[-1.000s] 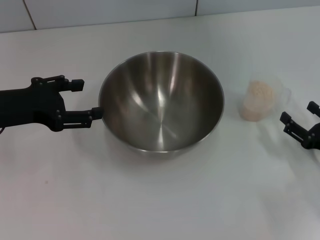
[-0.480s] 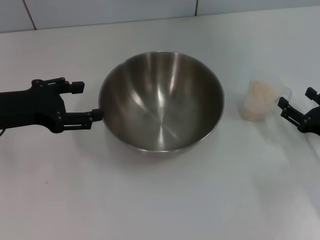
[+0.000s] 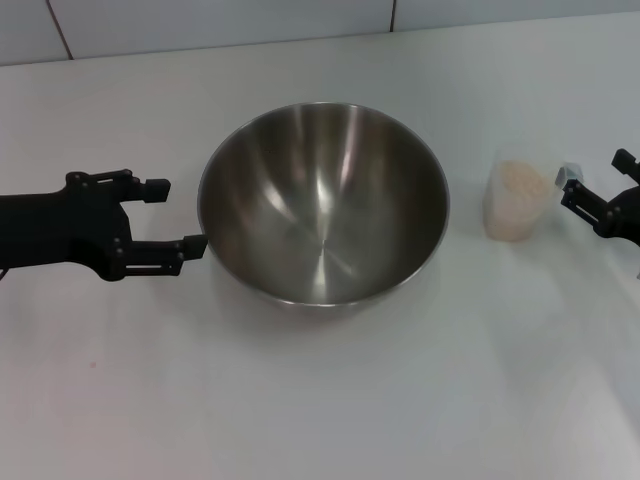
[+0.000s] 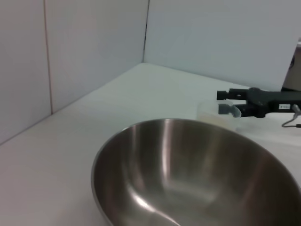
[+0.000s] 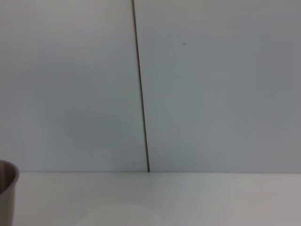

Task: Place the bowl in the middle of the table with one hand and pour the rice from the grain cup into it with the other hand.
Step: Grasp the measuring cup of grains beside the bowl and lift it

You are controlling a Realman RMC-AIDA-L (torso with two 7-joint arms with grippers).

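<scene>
Head view: steel bowl (image 3: 323,203) sitting about mid-table (image 3: 330,400), empty, no rice inside. Left gripper (image 3: 170,216) at the bowl's left flank, jaws spread wide, near fingertip (image 3: 195,243) just touching or just shy of the rim, far fingertip clear of it; nothing pinched. Bowl placement looks done, so the step in hand reads as fetching the cup. Clear cup (image 3: 518,200) upright, well apart from the bowl, holding a mass of pale rice (image 3: 520,183). Right gripper (image 3: 592,180) just beside the cup on the side away from the bowl, jaws spread, cup not yet between them. To do it well: bring the open jaws level around the cup's middle, keep the cup upright while closing, squeeze gently since thin plastic will likely flex, then lift clear before tipping over the bowl's centre. Right arm cut off by the frame edge.

Left wrist view: bowl (image 4: 197,174) filling the lower part, own fingers out of sight. Beyond the far rim, right gripper (image 4: 225,102) with jaws apart, next to the faint outline of the cup (image 4: 214,115); cup hard to make out against the white, rice not distinguishable, contact impossible to judge.

Right wrist view: mostly wall, a strip of table (image 5: 188,197), and a sliver of bowl (image 5: 7,181) at the edge. No fingers, no clear cup.
</scene>
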